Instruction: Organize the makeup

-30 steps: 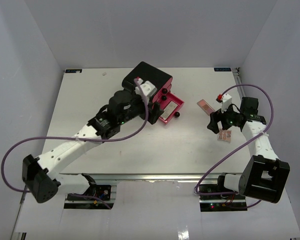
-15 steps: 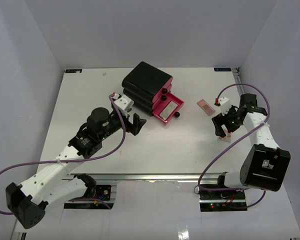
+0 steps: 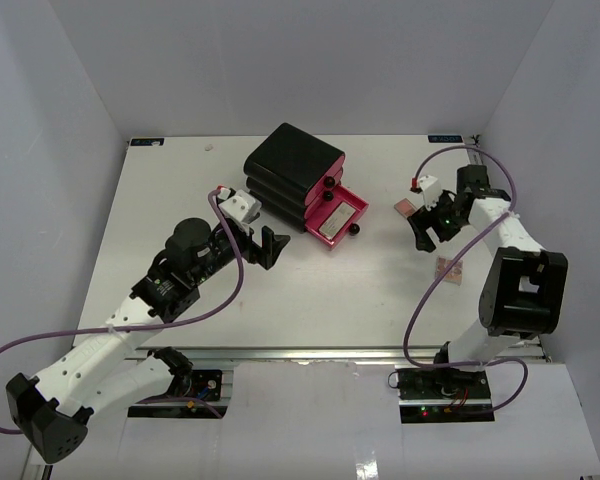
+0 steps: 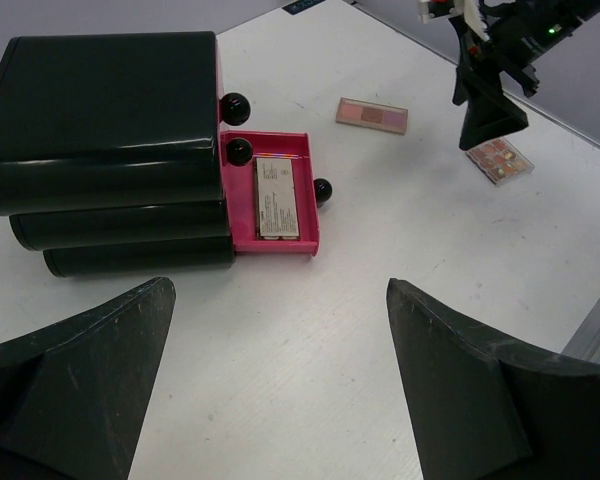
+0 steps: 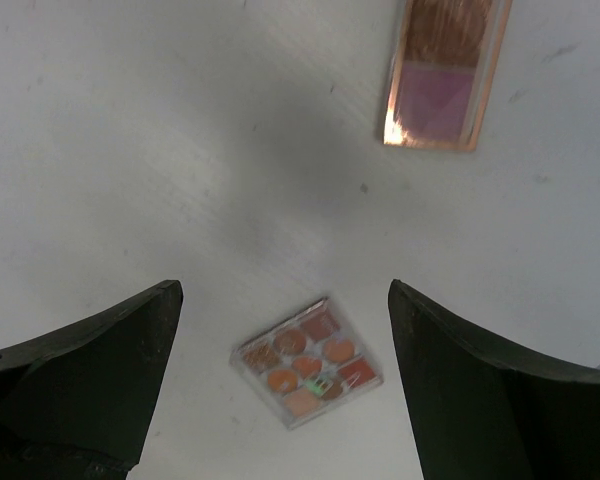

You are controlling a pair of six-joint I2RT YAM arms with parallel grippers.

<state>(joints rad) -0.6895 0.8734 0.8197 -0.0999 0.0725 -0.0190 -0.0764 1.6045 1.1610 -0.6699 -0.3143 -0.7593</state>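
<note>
The left gripper (image 4: pixel 280 288) held its jaws wide apart over the white counter (image 4: pixel 310 350). A big black box (image 4: pixel 100 100) had one pink drawer (image 4: pixel 238 200) pulled out, with a slim case (image 4: pixel 278 198) lying flat inside. Farther off lay a long pink palette (image 4: pixel 372 115) and a small square palette (image 4: pixel 500 160), just beside the right gripper (image 4: pixel 490 120).

Pink palette (image 5: pixel 443 80), multicolour palette (image 5: pixel 308 362) (both flat, apart)

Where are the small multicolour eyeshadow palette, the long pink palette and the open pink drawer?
multicolour eyeshadow palette (image 5: pixel 310 362), right wrist view, its centre pans.
long pink palette (image 5: pixel 445 75), right wrist view, its middle.
open pink drawer (image 4: pixel 238 205), left wrist view, bare floor strip.
</note>
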